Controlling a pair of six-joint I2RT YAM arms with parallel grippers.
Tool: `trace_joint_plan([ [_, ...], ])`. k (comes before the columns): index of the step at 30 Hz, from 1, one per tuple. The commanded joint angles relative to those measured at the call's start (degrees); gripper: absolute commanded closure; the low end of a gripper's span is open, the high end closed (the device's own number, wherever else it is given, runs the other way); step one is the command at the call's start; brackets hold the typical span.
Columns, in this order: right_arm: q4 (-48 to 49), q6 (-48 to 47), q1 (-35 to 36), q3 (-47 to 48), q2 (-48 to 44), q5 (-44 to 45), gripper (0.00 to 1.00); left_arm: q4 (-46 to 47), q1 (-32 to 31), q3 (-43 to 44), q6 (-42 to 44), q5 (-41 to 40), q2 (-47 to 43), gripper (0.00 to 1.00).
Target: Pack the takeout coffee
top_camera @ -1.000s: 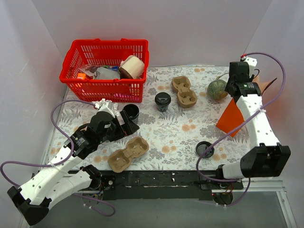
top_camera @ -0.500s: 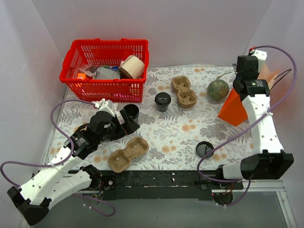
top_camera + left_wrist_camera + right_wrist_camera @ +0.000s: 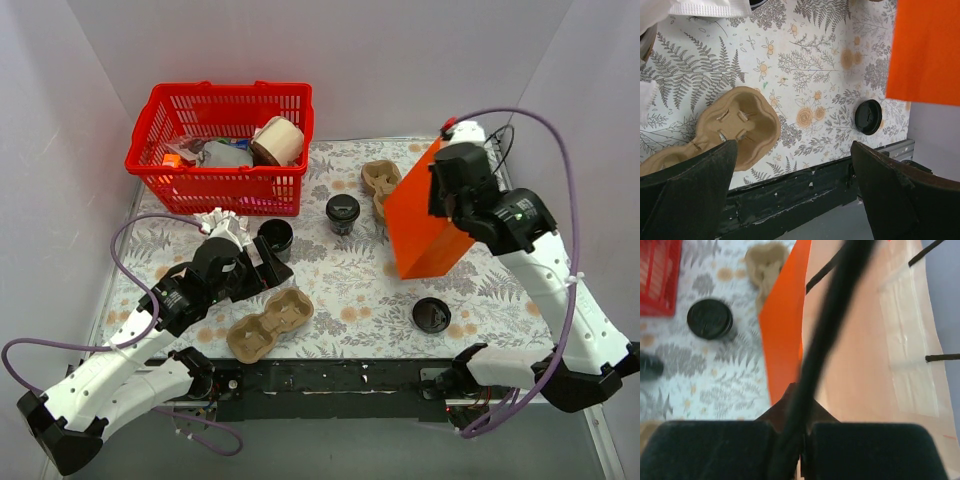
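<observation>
The takeout coffee (image 3: 275, 234) sits on the tabletop (image 3: 350, 278) just beside the wide-open, empty left claw (image 3: 268, 263), and it looks light and crushable, so I'd pinch it gently across the walls, while the right claw (image 3: 447, 190) is clamped on the orange bag (image 3: 425, 225).

The top view is bright and evenly lit from above, with only soft, short shadows under the red basket (image 3: 220, 140) and the orange bag (image 3: 425, 215); the walls carry a faint lilac cast. In the left wrist view the tablecloth (image 3: 810, 75) is sharp, the left gripper's fingers (image 3: 685, 195) are dark and soft in the near corners, and the white paper (image 3: 705, 7) at the far left is washed out. The right wrist view is blurred in part: the bag's black cord handle smears across it, and the right gripper's fingers (image 3: 715, 450) show as featureless black.
</observation>
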Motion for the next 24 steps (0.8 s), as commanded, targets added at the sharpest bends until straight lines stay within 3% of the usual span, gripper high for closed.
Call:
trace_joint_plan([
  [1, -7.5, 9.4, 10.7, -2.8, 0.1, 3.2, 0.99, -1.9, -0.1, -0.4, 0.0, 0.0, -0.5, 0.02],
  [6, -6.6, 16.3, 22.1, -4.1, 1.2, 5.5, 0.99, -3.5, -0.1, -0.9, -0.4, -0.2, -0.8, 0.02],
  [14, -8.0, 26.0, 29.6, -3.1, 9.8, 9.9, 0.99, -9.6, -0.2, -0.4, -2.4, -6.4, -0.5, 0.02],
  [19, -7.0, 32.2, 33.0, -2.7, 13.1, 12.8, 0.98, -10.8, -0.1, 0.1, -3.5, -6.3, -0.5, 0.02],
  [24, -2.5, 30.0, 34.3, -2.2, 15.7, 12.1, 0.72, -11.4, -0.1, -0.2, -3.8, -5.7, -0.4, 0.02],
])
